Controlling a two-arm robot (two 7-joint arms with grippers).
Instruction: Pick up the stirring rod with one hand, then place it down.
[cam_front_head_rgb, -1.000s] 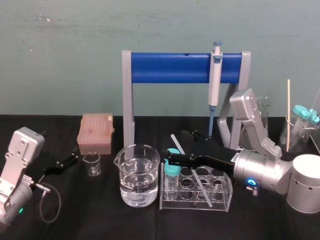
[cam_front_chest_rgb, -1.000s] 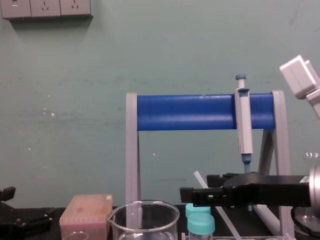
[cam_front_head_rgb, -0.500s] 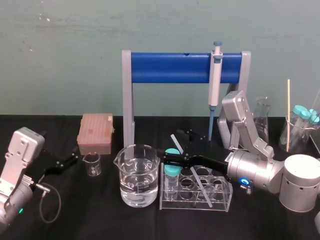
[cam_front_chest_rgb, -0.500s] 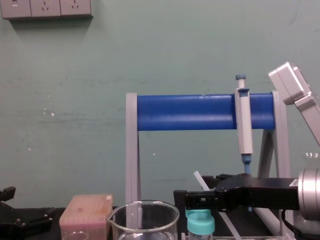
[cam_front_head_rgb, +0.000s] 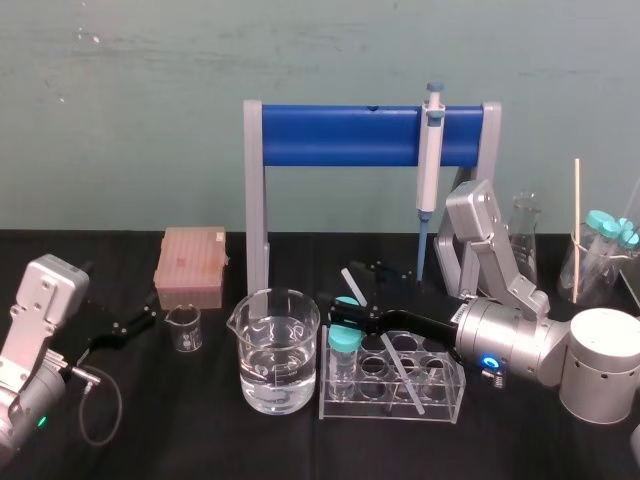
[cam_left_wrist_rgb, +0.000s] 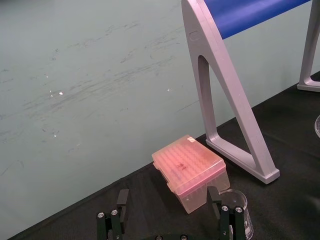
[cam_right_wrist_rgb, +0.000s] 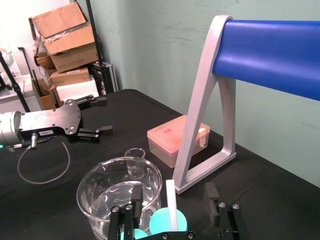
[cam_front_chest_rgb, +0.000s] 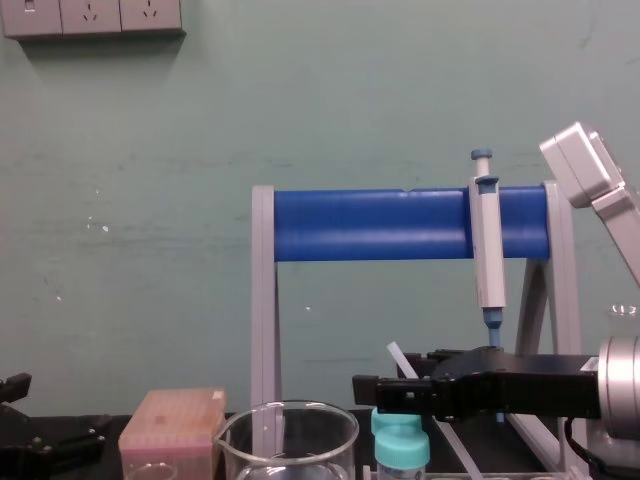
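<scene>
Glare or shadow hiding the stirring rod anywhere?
Head view: even light, stirring rod pale on black cloth; left gripper idle far left. Right wrist view: rod white inside open right gripper, no glare. Chest view: tip faint against wall.

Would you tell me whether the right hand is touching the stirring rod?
Apart. The right wrist view shows the stirring rod between the open fingers of the right hand, a gap on each side. The left hand rests far left.
</scene>
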